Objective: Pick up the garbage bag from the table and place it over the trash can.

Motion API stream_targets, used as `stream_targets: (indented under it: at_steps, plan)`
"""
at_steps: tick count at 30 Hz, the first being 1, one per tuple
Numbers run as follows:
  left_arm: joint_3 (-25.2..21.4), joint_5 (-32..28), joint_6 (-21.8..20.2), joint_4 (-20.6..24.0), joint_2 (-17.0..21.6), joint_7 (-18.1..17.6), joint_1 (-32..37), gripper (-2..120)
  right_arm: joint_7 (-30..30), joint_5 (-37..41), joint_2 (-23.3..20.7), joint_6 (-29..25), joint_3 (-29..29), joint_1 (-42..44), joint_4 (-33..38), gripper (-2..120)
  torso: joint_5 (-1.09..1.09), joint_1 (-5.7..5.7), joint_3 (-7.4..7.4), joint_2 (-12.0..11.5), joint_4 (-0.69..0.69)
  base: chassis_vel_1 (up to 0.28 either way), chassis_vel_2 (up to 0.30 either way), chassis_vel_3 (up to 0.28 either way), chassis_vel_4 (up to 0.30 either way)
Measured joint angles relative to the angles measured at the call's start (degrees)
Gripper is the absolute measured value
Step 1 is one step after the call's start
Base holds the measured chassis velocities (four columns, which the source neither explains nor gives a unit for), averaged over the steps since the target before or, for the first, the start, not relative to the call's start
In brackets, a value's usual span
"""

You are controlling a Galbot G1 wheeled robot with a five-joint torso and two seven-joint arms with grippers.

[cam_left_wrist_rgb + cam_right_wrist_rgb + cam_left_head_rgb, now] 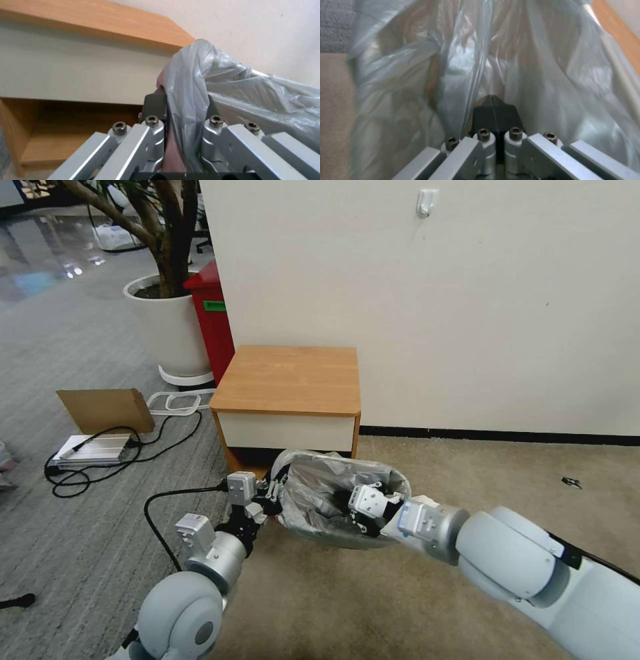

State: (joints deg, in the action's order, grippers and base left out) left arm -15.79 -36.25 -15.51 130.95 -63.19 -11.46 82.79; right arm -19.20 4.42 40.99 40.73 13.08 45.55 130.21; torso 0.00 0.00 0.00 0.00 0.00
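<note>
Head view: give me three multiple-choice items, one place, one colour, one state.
1. Where is the garbage bag? A on the table top; B low in front of the table; C on a chair.
2. Table top colour? A black; B blue; C orange-brown.
3. Left claw? A open, clear; B shut on the bag; C holding a cup.
Answers: B, the bag sits below the table top, held by the left claw, with the right claw inside it; C, orange-brown wood; B, film pinched between its fingers.
</note>
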Motion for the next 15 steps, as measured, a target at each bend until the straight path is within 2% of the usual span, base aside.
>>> stream_targets:
  at_steps: [6, 15]
  plan:
    - [0.63, 4.75, 0.94, 0.77, 0.62, 2.13, 0.07, 10, 0.3, -1.56, 1.85, 0.12, 5.56, -5.46, -3.28, 0, 0.0, 0.0, 0.0, 0.0, 0.0, 0.0, 0.0, 0.0, 0.0]
    - [1.42, 5.81, 0.99, 2.03, 0.89, 3.03, -0.19, 10, 1.82, -5.82, 6.41, 0.02, 9.51, -7.61, -8.81, 0, 0.01, 0.0, 0.0, 0.0, 0.0, 0.0, 0.0, 0.0, 0.0]
